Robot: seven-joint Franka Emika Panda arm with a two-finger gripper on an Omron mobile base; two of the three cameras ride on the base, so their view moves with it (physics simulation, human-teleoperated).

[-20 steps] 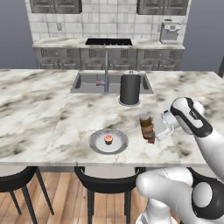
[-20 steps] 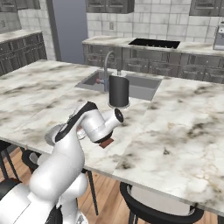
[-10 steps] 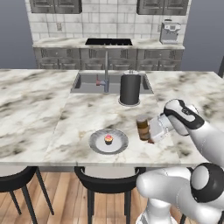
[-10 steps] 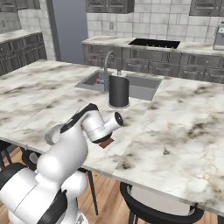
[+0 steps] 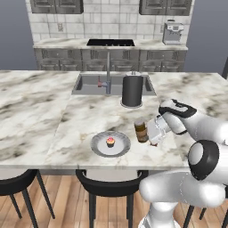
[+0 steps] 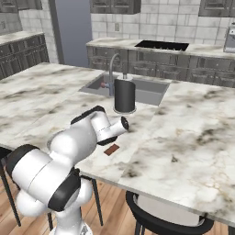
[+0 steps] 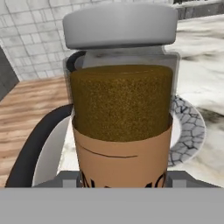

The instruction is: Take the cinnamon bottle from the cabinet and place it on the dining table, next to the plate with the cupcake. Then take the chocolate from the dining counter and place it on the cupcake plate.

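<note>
My gripper (image 5: 148, 132) is shut on the cinnamon bottle (image 5: 140, 130), an amber jar with a pale lid, held upright low over the dining table (image 5: 80, 120). The jar is just right of the grey plate (image 5: 99, 147), which carries the pink-frosted cupcake (image 5: 110, 142). I cannot tell whether the jar's base touches the marble. In the hand view the bottle (image 7: 120, 118) stands close between my fingers, with the plate (image 7: 189, 131) behind it. The chocolate (image 6: 111, 149), a small dark red-brown bar, lies on the marble just under my hand.
A tall black cylinder (image 5: 132, 91) stands behind the jar by the sink (image 5: 89, 84) and its faucet (image 5: 107, 73). Dark stools (image 5: 107, 182) sit under the table's front edge. A coffee machine (image 5: 172, 33) is on the far counter.
My hand has carried the bottle a little to the left, closer to the plate. Plate, cupcake and chocolate have stayed put.
</note>
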